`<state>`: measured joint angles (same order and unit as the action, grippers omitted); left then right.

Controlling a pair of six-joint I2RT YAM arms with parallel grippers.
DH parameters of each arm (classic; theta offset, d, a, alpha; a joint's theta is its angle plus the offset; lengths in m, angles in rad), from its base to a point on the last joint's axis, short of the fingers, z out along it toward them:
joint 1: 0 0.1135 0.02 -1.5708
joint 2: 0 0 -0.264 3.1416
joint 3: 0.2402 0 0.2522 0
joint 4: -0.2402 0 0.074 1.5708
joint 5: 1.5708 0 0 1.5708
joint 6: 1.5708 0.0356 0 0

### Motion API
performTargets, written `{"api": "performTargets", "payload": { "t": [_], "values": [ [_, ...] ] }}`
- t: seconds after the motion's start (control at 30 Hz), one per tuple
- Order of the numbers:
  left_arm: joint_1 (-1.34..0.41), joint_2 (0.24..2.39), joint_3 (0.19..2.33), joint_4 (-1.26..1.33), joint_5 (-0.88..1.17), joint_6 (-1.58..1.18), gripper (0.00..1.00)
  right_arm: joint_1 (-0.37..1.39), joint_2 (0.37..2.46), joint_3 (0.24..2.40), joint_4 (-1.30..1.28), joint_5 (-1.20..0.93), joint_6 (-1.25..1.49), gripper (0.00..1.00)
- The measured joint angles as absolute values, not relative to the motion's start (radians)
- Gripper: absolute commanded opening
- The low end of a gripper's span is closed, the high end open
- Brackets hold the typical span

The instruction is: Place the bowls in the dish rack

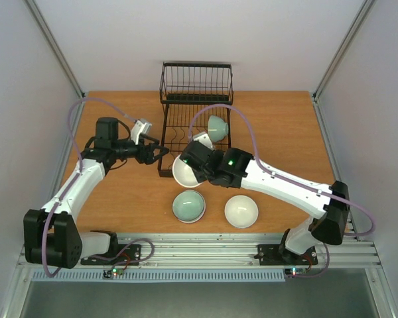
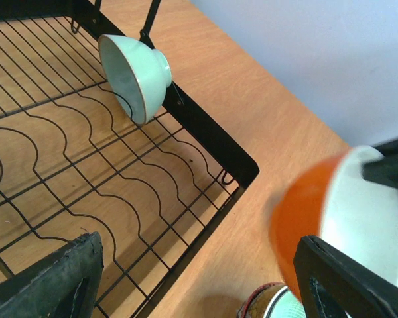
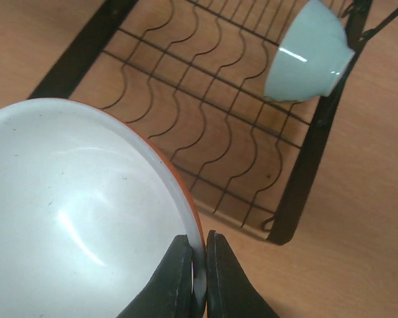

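Orange bowl [image 1: 184,173], white inside, hangs from above by its rim in the closed right hand [image 1: 191,161] at the rack's [image 1: 196,99] near edge; the left hand [image 1: 158,154] stands open, empty, beside it. Left wrist: a mint bowl [image 2: 136,73] leans tilted against the rack's side. Right wrist: fingers [image 3: 179,278] pinch the orange bowl's rim.

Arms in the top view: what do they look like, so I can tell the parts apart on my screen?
The left arm and the right arm both have white link shells between black joints. A lilac cable loops along each arm. A green light glows near the right wrist. The fingers are matte black and blocky.
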<state>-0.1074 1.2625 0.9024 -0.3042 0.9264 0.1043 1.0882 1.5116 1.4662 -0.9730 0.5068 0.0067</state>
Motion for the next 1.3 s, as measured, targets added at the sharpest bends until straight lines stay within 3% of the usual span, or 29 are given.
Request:
{"api": "performTargets", "payload": {
  "t": [0.47,0.7,1.03,1.3],
  "values": [
    [-0.152,1.273,0.920,-0.364,0.930,0.148,0.74,1.039,1.654,1.631,-0.925,0.549,-0.112,0.01],
    [-0.159,1.283,0.922,-0.379,0.928,0.169,0.43,1.032,1.692,1.673,-0.897,0.548,-0.145,0.01],
    [-0.159,1.296,0.923,-0.386,0.928,0.170,0.39,1.030,1.716,1.681,-0.866,0.541,-0.164,0.01],
    [-0.155,1.324,0.931,-0.401,0.866,0.142,0.01,1.039,1.732,1.688,-0.841,0.510,-0.168,0.01]
  ]
}}
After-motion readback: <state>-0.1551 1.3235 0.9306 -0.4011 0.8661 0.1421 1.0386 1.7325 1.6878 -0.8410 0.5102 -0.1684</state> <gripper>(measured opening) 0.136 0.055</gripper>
